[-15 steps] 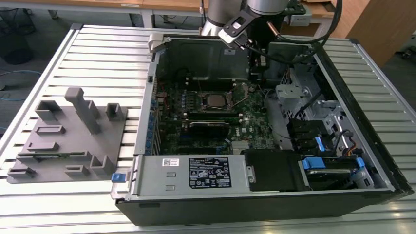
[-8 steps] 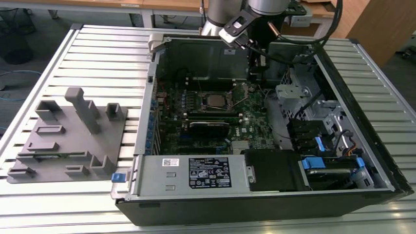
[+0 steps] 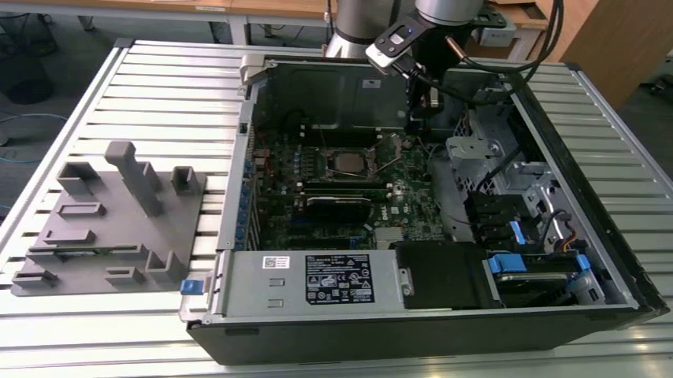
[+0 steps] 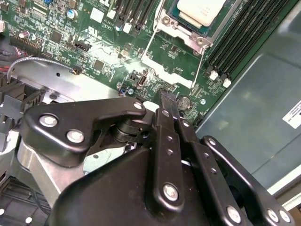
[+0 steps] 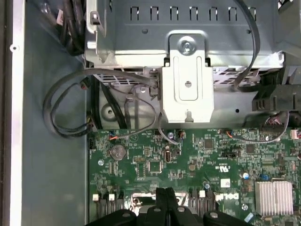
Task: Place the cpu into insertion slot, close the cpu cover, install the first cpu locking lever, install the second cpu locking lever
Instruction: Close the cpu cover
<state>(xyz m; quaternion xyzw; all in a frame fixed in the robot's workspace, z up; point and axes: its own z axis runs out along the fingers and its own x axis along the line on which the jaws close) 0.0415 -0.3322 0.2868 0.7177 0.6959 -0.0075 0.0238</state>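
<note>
Showing the cpu point(image 4: 203, 8) seated in the insertion slot point(image 4: 187, 34) on the green motherboard point(image 5: 197, 160) of an open computer case point(image 3: 421, 342). The gripper point(image 4: 165, 96), its fingers pressed together on nothing, hangs over the board beside a coin cell point(image 4: 183, 101), near the slot but apart from it. A thin wire lever point(image 4: 149, 42) runs beside the slot.
</note>
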